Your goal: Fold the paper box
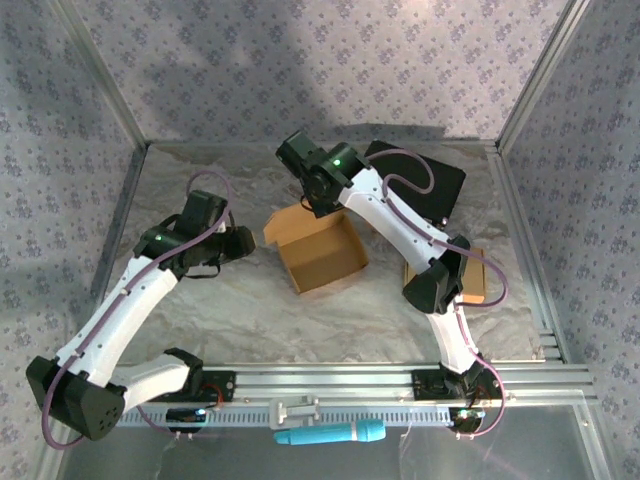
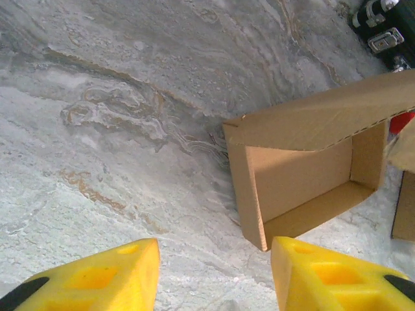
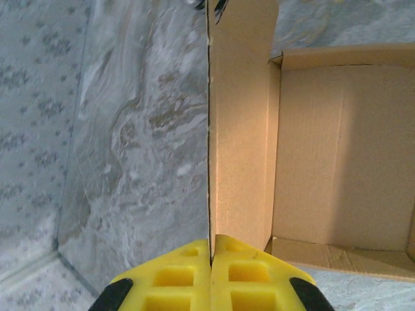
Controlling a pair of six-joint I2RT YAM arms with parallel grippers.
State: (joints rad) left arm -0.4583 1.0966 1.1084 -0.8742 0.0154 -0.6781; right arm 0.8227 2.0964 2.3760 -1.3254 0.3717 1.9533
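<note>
A brown paper box (image 1: 322,258) sits open side up near the middle of the tabletop (image 1: 300,330), a little toward the far edge and turned slightly askew. It is empty: the right wrist view looks straight down onto bare cardboard floor and walls.

The right gripper (image 1: 318,200) reaches in from the far side. Its yellow fingers (image 3: 175,275) are pressed flat together on the thin edge of a tall flap (image 3: 240,116) that rises from the box's far wall. The flap stands nearly upright, with the hollow of the box on its near side. I judge that folding it means tipping it toward the near edge, over that hollow.

The left gripper (image 1: 240,245) hovers just beside the box on its left, apart from it, jaws partway spread with nothing between them. From its own camera the box lies ahead and to the right of the fingers (image 2: 123,269), one corner pointing at them. This arm is the nearer one to the box's left wall and looks free to brace it.

The box looks slightly longer from left to right than from near to far, though the raised flap makes that hard to judge.

Toward the right edge a second flat cardboard piece (image 1: 478,272) lies partly under the right arm. A black pad (image 1: 440,180) sits near the far right corner.
</note>
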